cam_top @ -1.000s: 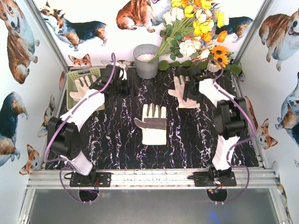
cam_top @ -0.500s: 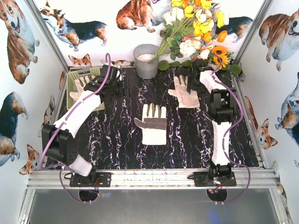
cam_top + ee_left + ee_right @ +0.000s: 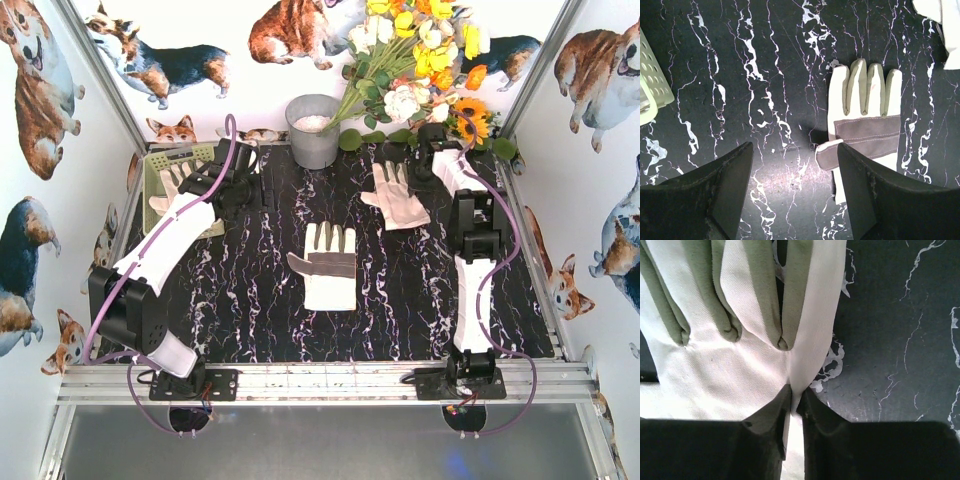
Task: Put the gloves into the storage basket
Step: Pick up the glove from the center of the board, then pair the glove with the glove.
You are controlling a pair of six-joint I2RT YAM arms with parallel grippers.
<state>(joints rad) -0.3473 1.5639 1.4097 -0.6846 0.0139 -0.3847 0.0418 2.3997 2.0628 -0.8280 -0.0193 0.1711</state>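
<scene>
Pinching of one side edge of the far-right glove (image 3: 715,355) was done by the right gripper (image 3: 792,392); the soft, light cloth was judged best taken there. The left gripper (image 3: 794,147) was spread near the storage basket (image 3: 180,152).

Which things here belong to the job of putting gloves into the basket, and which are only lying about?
For the job: storage basket, glove in the basket, centre glove, right glove pinched by the right gripper.
Only lying about: grey bucket, flowers.
</scene>
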